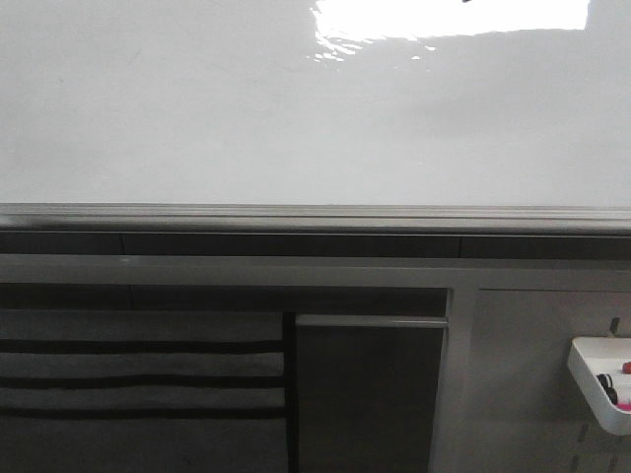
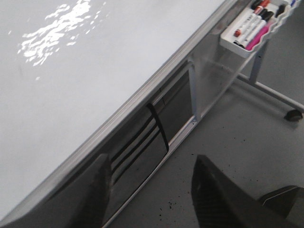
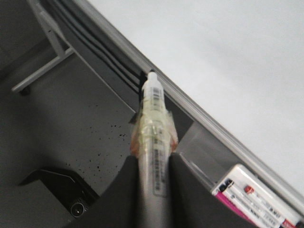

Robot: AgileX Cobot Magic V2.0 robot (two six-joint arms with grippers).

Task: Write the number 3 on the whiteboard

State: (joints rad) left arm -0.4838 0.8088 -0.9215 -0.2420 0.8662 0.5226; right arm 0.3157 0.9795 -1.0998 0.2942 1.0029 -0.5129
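whiteboard [image 1: 246, 108]: fills upper front view, blank, glare at 1 o'clock | right gripper [image 3: 153, 166]: clenched on marker [image 3: 153, 128], short of board | left gripper [image 2: 147, 190]: released, holding nothing | tray [image 1: 601, 379]: 4 o'clock, markers inside

whiteboard [image 1: 197, 108]: 1; white tray [image 1: 599, 382]: 1, at 4 o'clock; held marker [image 3: 154, 142]: 1; grippers: left gripper [image 2: 149, 190], right gripper [image 3: 152, 190]: 2
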